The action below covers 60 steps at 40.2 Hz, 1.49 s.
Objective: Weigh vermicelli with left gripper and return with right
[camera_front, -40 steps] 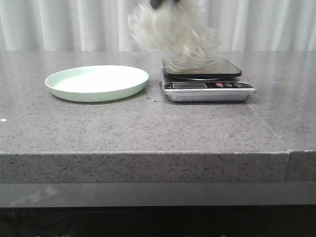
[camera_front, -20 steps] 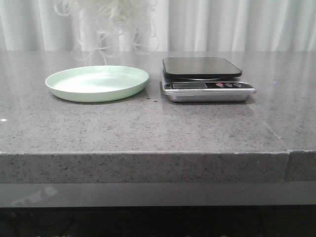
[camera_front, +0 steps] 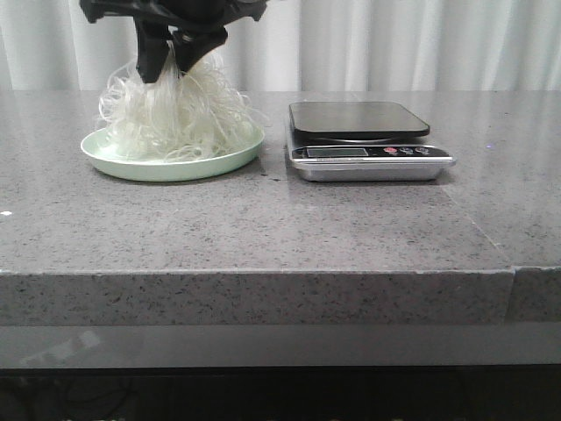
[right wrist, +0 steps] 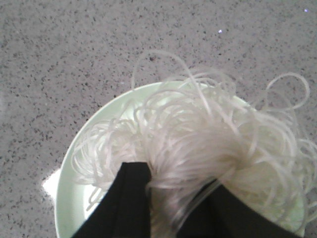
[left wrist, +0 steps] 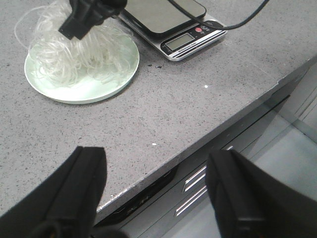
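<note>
The vermicelli (camera_front: 175, 118) sits as a fluffy white mound on the pale green plate (camera_front: 114, 160), which lies on the left of the grey stone table (camera_front: 280, 228); loose loops spill over the plate's far and left rim. The right gripper (camera_front: 173, 61) comes down from above and its two black fingers pinch the top of the mound, closed on a tuft of strands (the right wrist view shows noodles bunched between them). The left gripper (left wrist: 153, 193) hangs off the near edge of the table, well apart from the plate, its fingers spread wide and holding nothing. The scale (camera_front: 368, 140) stands just right of the plate, its dark platform bare.
</note>
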Each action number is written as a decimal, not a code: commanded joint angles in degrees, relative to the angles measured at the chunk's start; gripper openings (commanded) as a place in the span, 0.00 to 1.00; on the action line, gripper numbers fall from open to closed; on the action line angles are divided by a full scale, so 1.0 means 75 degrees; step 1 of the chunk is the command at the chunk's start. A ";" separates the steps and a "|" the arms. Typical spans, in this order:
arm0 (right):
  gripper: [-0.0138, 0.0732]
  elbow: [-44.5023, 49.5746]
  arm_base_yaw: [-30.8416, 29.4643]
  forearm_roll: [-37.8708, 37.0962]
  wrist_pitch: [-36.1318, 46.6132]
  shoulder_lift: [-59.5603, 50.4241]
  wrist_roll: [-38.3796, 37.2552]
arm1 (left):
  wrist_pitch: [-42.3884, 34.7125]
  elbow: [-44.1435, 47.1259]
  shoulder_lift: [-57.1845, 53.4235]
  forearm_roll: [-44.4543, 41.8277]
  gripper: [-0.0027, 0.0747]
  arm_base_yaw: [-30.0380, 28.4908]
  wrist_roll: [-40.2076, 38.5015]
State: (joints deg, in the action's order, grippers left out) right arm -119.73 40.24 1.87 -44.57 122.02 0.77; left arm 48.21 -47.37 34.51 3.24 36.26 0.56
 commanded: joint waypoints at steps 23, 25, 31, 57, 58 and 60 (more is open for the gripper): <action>0.72 0.1030 -0.0019 -0.0186 -0.0312 -0.3045 -0.0103 | -0.0489 -0.0195 0.0023 0.0061 0.70 0.0030 -0.0075; 0.72 0.1425 -0.0064 -0.0186 -0.0146 -0.3435 -0.0103 | -0.0489 -0.0195 0.0023 0.0061 0.70 0.0030 -0.0075; 0.72 0.2891 -0.0340 -0.0178 0.0204 -0.4614 -0.0103 | -0.0489 -0.0195 0.0023 0.0061 0.70 0.0030 -0.0075; 0.72 0.8633 -0.1534 -0.0178 0.0452 -1.0495 -0.0103 | -0.0478 -0.0195 0.0023 0.0061 0.70 0.0030 -0.0075; 0.72 0.8768 -0.1534 -0.0178 0.0419 -1.0604 -0.0103 | -0.0478 -0.0195 0.0023 0.0061 0.70 0.0030 -0.0075; 0.72 0.9045 -0.1534 -0.0178 0.0301 -1.0983 -0.0103 | -0.0478 -0.0195 0.0023 0.0061 0.70 0.0030 -0.0075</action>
State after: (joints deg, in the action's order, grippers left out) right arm -53.23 29.12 1.02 -44.77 43.42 0.00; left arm 48.23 -47.37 34.51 3.24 36.26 0.56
